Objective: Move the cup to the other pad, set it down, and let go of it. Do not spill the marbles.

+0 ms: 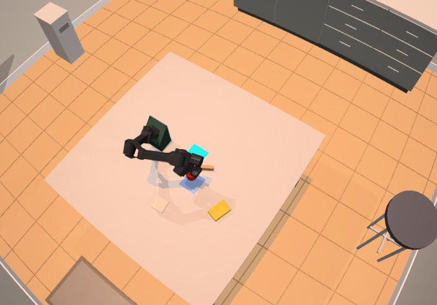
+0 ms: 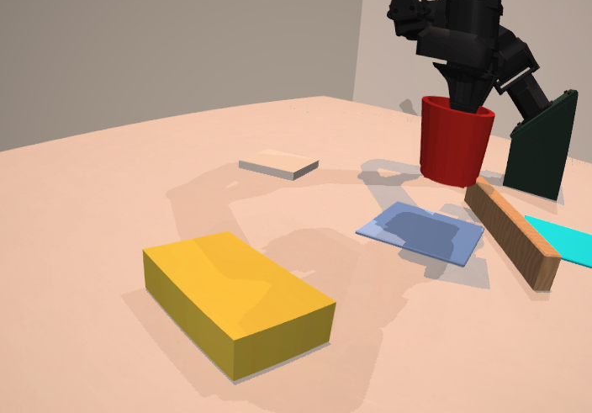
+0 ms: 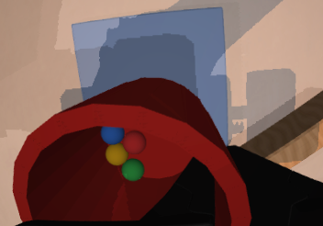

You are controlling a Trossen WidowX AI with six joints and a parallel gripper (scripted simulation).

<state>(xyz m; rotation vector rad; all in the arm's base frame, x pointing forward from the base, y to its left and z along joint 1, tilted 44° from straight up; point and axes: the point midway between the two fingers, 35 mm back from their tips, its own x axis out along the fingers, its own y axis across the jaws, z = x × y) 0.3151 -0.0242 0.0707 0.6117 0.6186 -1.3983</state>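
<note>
The red cup (image 1: 190,177) (image 2: 454,148) (image 3: 161,91) hangs nearly upright in the air above the blue pad (image 1: 193,187) (image 2: 464,246) (image 3: 142,26), with a gap beneath it. My gripper (image 2: 465,106) (image 3: 217,158) is shut on the cup's wall, one finger inside the rim and one outside. Inside the cup lie a blue marble (image 3: 112,134), a red marble (image 3: 135,142), a yellow marble (image 3: 116,154) and a green marble (image 3: 132,170). The cyan pad (image 1: 198,150) (image 2: 568,242) lies beside the wooden bar, with nothing on it. The cup's near side is cut off in the wrist view.
The wooden bar (image 1: 207,167) (image 2: 514,229) (image 3: 298,119) stands between the two pads. A yellow block (image 1: 219,210) (image 2: 234,284) and a flat cream block (image 1: 160,204) (image 2: 277,163) lie to one side of the blue pad. The dark green arm mount (image 1: 161,135) (image 2: 542,157) stands behind.
</note>
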